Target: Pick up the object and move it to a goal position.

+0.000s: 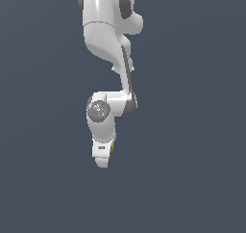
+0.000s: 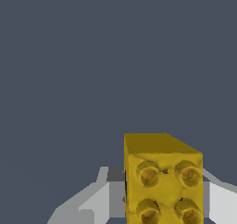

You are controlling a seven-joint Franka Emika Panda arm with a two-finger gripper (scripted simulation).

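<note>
The object [image 2: 163, 181] is a yellow-gold block with round studs on its face. In the wrist view it fills the space between my two grey-white fingers [image 2: 113, 197], which press on its sides. In the exterior view only a tiny yellow sliver of the object [image 1: 112, 149] shows at the edge of my white gripper [image 1: 102, 159]. The gripper hangs below the arm's wrist, pointing down, shut on the object. No goal marker shows in either view.
The white Panda arm [image 1: 108, 39] reaches down from the top of the exterior view. Everything around it is a plain dark grey-blue ground [image 1: 192, 131] with no other objects or edges in view.
</note>
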